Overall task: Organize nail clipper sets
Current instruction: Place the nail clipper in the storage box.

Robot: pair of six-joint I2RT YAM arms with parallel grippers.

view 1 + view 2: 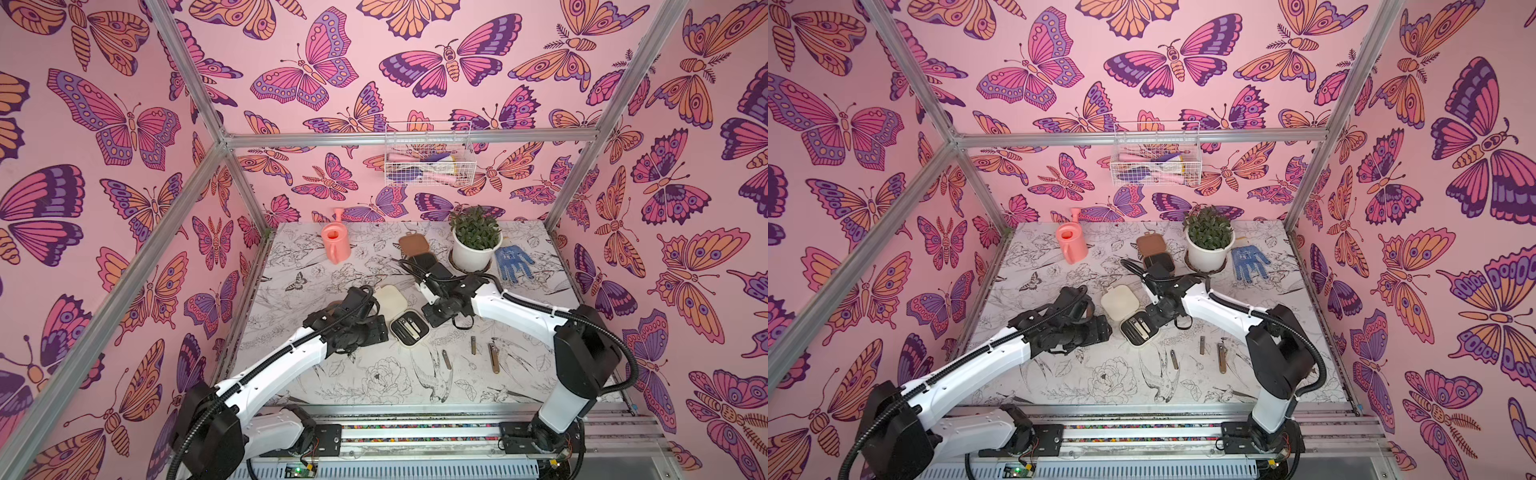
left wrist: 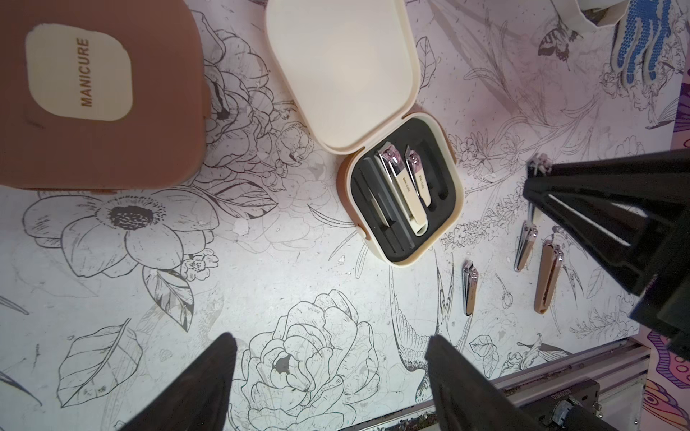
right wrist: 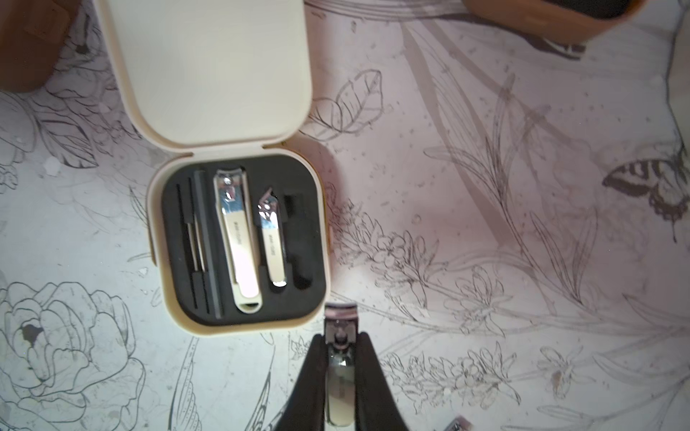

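Nail clipper (image 3: 339, 377) is pinched in your right gripper (image 3: 340, 337), jaws clamped on its long edges with the cutting end poking out front, just beside the rim of the open cream case (image 3: 239, 329). That case sits mid-table with a big clipper (image 3: 237, 239) and a small clipper (image 3: 272, 242) bedded in the black foam, and the empty slot (image 3: 300, 261) next to them looks like the spot for yours. Your left gripper (image 2: 332, 358) is spread wide over the bare table (image 2: 261, 298), holding nothing. More loose clippers (image 1: 473, 345) lie toward the front. There's a closed tan case (image 2: 100, 93) near your left arm and an open tan case (image 1: 413, 247) at the back by the plant pot (image 1: 471, 253). Handling-wise, my guess: these things are tiny, light, rigid polished steel, so slick rather than fragile, and they'll swivel in a loose pinch. Squeeze across the narrow sides around mid-body, never the lever, and seat it gently since the foam should give a little.
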